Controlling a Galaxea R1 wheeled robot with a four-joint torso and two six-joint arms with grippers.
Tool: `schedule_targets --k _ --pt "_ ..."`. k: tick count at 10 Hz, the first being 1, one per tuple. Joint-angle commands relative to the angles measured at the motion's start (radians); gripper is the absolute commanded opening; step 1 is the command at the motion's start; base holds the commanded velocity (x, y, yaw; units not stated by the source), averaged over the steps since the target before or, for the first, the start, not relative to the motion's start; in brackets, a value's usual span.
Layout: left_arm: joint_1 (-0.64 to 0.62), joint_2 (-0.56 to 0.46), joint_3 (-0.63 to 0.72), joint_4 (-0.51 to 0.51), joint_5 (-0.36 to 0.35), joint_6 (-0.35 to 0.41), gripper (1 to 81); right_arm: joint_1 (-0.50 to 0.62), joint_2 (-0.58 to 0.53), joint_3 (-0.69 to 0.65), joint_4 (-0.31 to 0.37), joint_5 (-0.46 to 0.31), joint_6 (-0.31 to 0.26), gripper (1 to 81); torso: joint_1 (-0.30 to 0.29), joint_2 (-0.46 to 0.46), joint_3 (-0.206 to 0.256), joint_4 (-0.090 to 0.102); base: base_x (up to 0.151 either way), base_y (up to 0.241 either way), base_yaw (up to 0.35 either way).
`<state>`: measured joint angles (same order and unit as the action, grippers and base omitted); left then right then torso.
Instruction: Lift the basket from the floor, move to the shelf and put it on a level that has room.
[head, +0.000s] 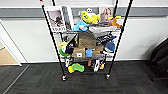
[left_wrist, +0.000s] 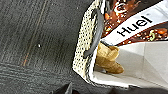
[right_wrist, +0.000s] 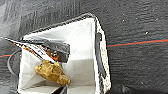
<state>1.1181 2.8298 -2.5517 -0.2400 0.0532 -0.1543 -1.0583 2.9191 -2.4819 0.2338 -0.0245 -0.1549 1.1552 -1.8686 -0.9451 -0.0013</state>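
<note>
Cream basket seen over carpet, rack ahead. Claw open, either side. Risk imo: bag and brown toy tipped out if basket tilted.

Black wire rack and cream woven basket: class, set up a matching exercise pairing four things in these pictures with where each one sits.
Things:
1. Tall black wire rack
2. Yellow plush toy
3. Brown crumpled paper wad
4. Packet printed "Huel"

Places:
A. On an upper tier of the rack
B. On the white bottom of the cream woven basket
C. On the dark grey carpet floor, against the white wall
D. Leaning inside the basket, above the wad

Pairs: 1-C, 2-A, 3-B, 4-D
</note>
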Motion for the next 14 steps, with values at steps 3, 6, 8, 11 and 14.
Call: schedule_targets --k 3,6,8,11,14 --pt "-0.155 -0.018 -0.004 0.001 0.103 0.002 81.1 0.094 -0.004 -0.020 0.013 -0.060 0.005 81.1 0.106 -0.166 0.000 0.000 0.000 0.000 0.000" --pt "-0.174 -0.012 -0.005 0.004 0.122 0.002 81.1 0.109 0.001 -0.020 0.015 -0.060 0.006 81.1 0.169 -0.267 -0.059 0.000 0.000 0.000 0.000" --pt "-0.178 -0.004 -0.016 0.007 0.122 0.002 81.1 0.126 0.010 -0.020 0.015 -0.060 0.009 81.1 0.203 -0.322 -0.105 0.000 0.000 0.000 0.000" --pt "-0.192 0.005 -0.025 0.007 0.135 0.002 81.1 0.155 0.016 -0.011 0.035 -0.060 0.009 81.1 0.257 -0.406 -0.089 0.000 0.000 0.000 0.000" --pt "-0.203 0.011 -0.038 0.008 0.137 0.002 81.1 0.180 0.043 -0.014 0.048 -0.060 0.009 81.1 0.309 -0.488 -0.114 0.000 0.000 0.000 0.000"
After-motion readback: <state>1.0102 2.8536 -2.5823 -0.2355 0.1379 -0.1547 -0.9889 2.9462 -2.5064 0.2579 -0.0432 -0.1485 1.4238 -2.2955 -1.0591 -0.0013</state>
